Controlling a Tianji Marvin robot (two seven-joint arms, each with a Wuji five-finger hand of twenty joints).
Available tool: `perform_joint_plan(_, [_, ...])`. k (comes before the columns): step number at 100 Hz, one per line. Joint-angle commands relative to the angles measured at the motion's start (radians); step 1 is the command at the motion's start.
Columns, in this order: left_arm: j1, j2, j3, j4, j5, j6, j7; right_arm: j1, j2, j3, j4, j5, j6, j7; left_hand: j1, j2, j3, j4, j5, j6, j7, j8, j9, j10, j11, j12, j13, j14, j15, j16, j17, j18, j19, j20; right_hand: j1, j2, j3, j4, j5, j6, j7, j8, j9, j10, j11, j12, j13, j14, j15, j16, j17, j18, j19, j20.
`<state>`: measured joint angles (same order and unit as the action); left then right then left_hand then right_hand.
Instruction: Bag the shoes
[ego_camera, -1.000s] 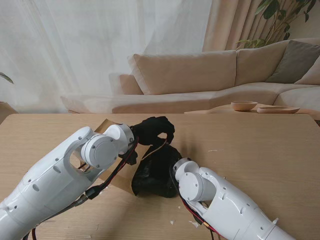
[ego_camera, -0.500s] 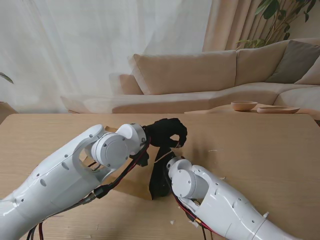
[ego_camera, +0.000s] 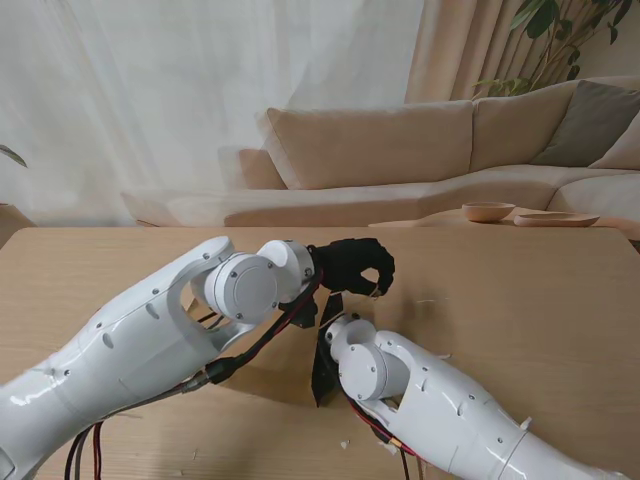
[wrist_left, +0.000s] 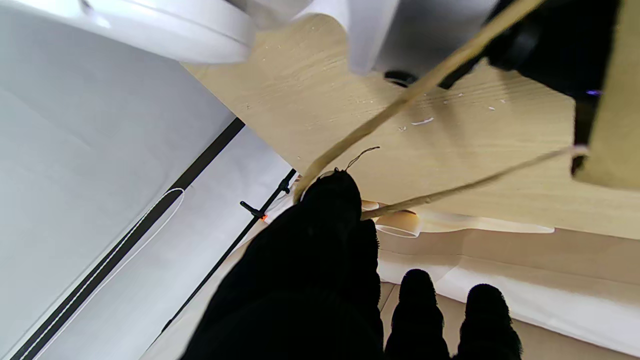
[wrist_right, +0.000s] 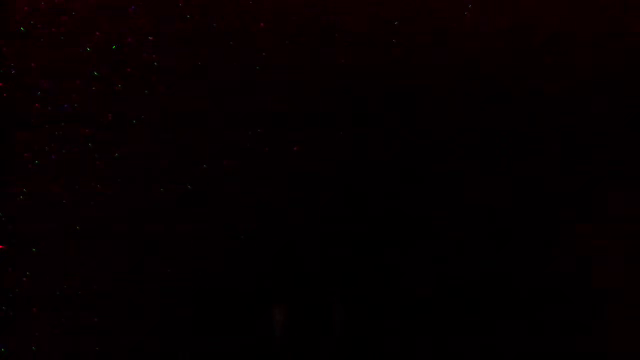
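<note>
My left hand (ego_camera: 356, 267), in a black glove, is raised over the middle of the table and pinches the twine handle (wrist_left: 400, 105) of the brown paper bag (wrist_left: 612, 125). In the stand view the bag is almost wholly hidden behind both forearms. Only a narrow dark strip (ego_camera: 325, 365) shows between them, at the end of my right forearm (ego_camera: 400, 385). The right wrist view is entirely black, so the right hand seems to be inside something dark. I cannot make out any shoe.
The wooden table (ego_camera: 520, 300) carries a few small white scraps (ego_camera: 428, 301). Beyond its far edge stand a beige sofa (ego_camera: 400, 160) and a low table with two wooden bowls (ego_camera: 488, 211). My two forearms crowd the near middle.
My left hand has moved right, drawing the handle along. The dark mass between the arms has narrowed to a thin strip. My right forearm has shifted left.
</note>
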<state>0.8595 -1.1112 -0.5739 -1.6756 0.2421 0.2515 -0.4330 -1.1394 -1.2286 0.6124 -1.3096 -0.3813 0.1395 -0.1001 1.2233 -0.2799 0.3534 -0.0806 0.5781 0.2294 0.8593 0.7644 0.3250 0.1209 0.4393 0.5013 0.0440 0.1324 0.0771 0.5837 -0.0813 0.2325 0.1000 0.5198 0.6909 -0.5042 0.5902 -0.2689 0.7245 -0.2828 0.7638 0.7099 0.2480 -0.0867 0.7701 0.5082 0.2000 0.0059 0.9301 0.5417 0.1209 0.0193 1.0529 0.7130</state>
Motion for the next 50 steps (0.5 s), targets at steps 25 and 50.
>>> perform_joint_plan(25, [-0.034,-0.033,0.039,0.01,-0.083,0.023,-0.016,0.068,-0.053,-0.035,0.057,0.028,-0.034,-0.011,0.068,0.063,-0.051,0.001,0.05,0.003,0.074,0.069,0.0,0.005,-0.008,-0.001,-0.01,-0.001,0.012,0.018,-0.013,0.005,0.025,0.03,0.026,0.214,0.074,0.065,0.01,-0.174,0.101,0.04,0.112,-0.026,0.215,0.089,0.062,-0.011,0.079,0.036,0.092,-0.109,0.399,0.065])
perform_joint_plan(50, [-0.014,-0.027,0.006,-0.017,-0.169,0.04,-0.045,0.093,-0.086,-0.034,0.118,0.085,-0.025,-0.041,0.068,0.063,-0.045,0.006,0.048,0.013,0.073,0.072,-0.005,0.005,-0.01,-0.001,-0.013,-0.004,0.011,0.017,-0.013,0.002,0.022,0.03,0.024,0.215,0.071,0.065,0.005,-0.176,0.1,0.031,0.112,-0.028,0.21,0.088,0.07,-0.006,0.068,0.032,0.089,-0.101,0.394,0.058])
